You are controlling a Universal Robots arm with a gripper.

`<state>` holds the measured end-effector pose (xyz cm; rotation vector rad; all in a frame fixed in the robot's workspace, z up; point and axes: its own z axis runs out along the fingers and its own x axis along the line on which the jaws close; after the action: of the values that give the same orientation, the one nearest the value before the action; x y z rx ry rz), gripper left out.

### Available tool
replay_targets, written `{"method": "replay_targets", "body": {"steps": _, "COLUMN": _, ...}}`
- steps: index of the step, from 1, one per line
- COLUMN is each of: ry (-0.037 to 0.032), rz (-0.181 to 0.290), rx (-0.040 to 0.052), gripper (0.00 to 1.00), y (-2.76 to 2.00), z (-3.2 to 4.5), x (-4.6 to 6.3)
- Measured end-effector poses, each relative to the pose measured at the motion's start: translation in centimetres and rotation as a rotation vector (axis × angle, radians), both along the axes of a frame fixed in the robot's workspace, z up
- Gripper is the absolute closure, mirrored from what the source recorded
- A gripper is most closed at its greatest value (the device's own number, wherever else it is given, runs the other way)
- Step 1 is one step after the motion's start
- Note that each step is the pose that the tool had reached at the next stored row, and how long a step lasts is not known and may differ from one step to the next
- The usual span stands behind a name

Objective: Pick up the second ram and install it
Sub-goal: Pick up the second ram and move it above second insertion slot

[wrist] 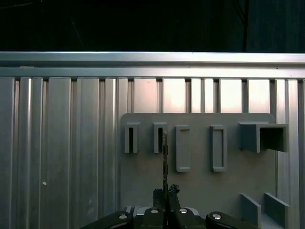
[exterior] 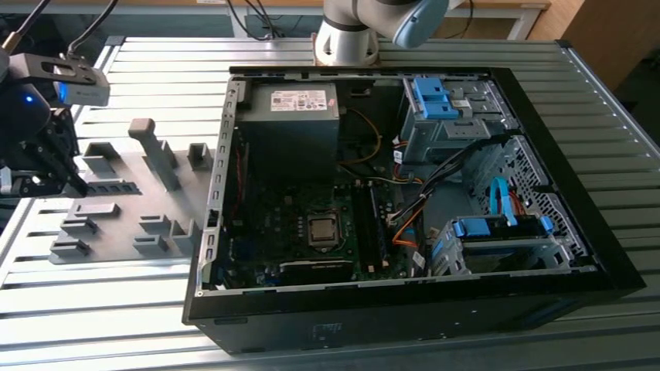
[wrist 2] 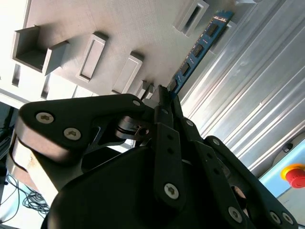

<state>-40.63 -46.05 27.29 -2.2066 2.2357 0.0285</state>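
Exterior view: ram (exterior: 110,187) in tool (exterior: 74,185) (pinched)

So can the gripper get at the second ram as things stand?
Most likely yes. In the second wrist view the gripper looks closed on one end of the second ram, over the grey tray, and nothing stands between them.

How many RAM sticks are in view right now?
1: the second ram, held by the gripper, jaws shut on it, at the grey fixture tray. Others may hide inside the open computer case.
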Motion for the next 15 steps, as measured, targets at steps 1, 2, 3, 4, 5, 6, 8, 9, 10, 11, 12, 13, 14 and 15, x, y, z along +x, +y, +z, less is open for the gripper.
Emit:
{"method": "replay_targets", "body": {"steps": 1, "ry": 0.0000, "rz": 0.000, "rx": 0.0000, "gripper": 0.86, "y": 0.00, "z": 0.02, "x": 0.00}}
{"method": "replay_targets", "body": {"steps": 2, "ry": 0.0000, "rz": 0.000, "rx": 0.0000, "gripper": 0.86, "y": 0.00, "z": 0.05, "x": 0.00}}
{"method": "replay_targets", "body": {"steps": 3, "ry": 0.0000, "rz": 0.000, "rx": 0.0000, "gripper": 0.86, "y": 0.00, "z": 0.08, "x": 0.00}}
{"method": "replay_targets", "body": {"steps": 4, "ry": 0.0000, "rz": 0.000, "rx": -0.0001, "gripper": 0.86, "y": 0.00, "z": 0.11, "x": 0.00}}
{"method": "replay_targets", "body": {"steps": 5, "ry": 0.0000, "rz": 0.000, "rx": -0.0001, "gripper": 0.86, "y": 0.00, "z": 0.14, "x": 0.00}}
{"method": "replay_targets", "body": {"steps": 6, "ry": 0.0000, "rz": 0.000, "rx": 0.0000, "gripper": 0.86, "y": 0.00, "z": 0.16, "x": 0.00}}
{"method": "replay_targets", "body": {"steps": 8, "ry": -0.0001, "rz": 0.000, "rx": 0.0000, "gripper": 0.86, "y": 0.00, "z": 0.21, "x": 0.00}}
{"method": "replay_targets", "body": {"steps": 9, "ry": -0.0001, "rz": 0.000, "rx": 0.0000, "gripper": 0.86, "y": 0.00, "z": 0.24, "x": 0.00}}
{"method": "replay_targets", "body": {"steps": 10, "ry": 0.0000, "rz": 0.000, "rx": 0.0000, "gripper": 0.86, "y": 0.00, "z": 0.26, "x": 0.00}}
{"method": "replay_targets", "body": {"steps": 11, "ry": 0.0000, "rz": 0.000, "rx": 0.0000, "gripper": 0.86, "y": 0.00, "z": 0.28, "x": 0.00}}
{"method": "replay_targets", "body": {"steps": 12, "ry": -0.0001, "rz": 0.000, "rx": 0.0000, "gripper": 0.86, "y": 0.00, "z": 0.30, "x": 0.00}}
{"method": "replay_targets", "body": {"steps": 13, "ry": -0.0001, "rz": 0.000, "rx": 0.0000, "gripper": 0.86, "y": 0.00, "z": 0.32, "x": 0.00}}
{"method": "replay_targets", "body": {"steps": 14, "ry": -0.0001, "rz": 0.000, "rx": 0.0000, "gripper": 0.86, "y": 0.00, "z": 0.36, "x": 0.00}}
{"method": "replay_targets", "body": {"steps": 15, "ry": 0.0000, "rz": 0.000, "rx": 0.0000, "gripper": 0.86, "y": 0.00, "z": 0.38, "x": 0.00}}
